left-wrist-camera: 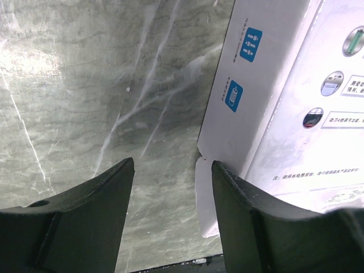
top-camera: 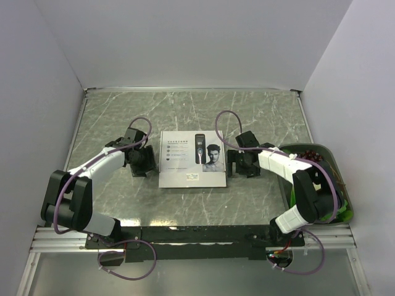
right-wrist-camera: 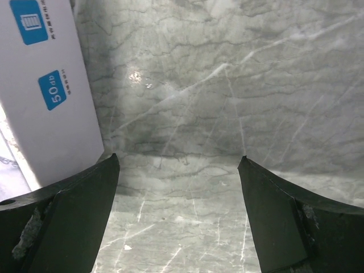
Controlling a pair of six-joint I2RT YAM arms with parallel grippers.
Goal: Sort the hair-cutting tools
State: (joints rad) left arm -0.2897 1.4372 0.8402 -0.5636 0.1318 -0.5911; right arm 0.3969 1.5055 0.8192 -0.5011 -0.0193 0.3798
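Note:
No clipper or black attachments show; only a printed picture of a clipper on the lid of the white box (top-camera: 191, 159), which lies shut in the middle of the table. My left gripper (top-camera: 141, 161) is open and empty, low over the table at the box's left side. In the left wrist view (left-wrist-camera: 172, 161) its right finger (left-wrist-camera: 250, 216) is right beside the box's side wall (left-wrist-camera: 250, 85) and a white flap (left-wrist-camera: 203, 193). My right gripper (top-camera: 241, 165) is open and empty at the box's right side. In the right wrist view (right-wrist-camera: 178, 156) the box (right-wrist-camera: 51, 96) stands just beyond the left finger.
A green tray (top-camera: 347, 213) sits at the right edge of the table under my right arm, with dark red items (top-camera: 311, 154) at its far end. The table is grey marble-patterned (top-camera: 185, 114), walled on the left, back and right.

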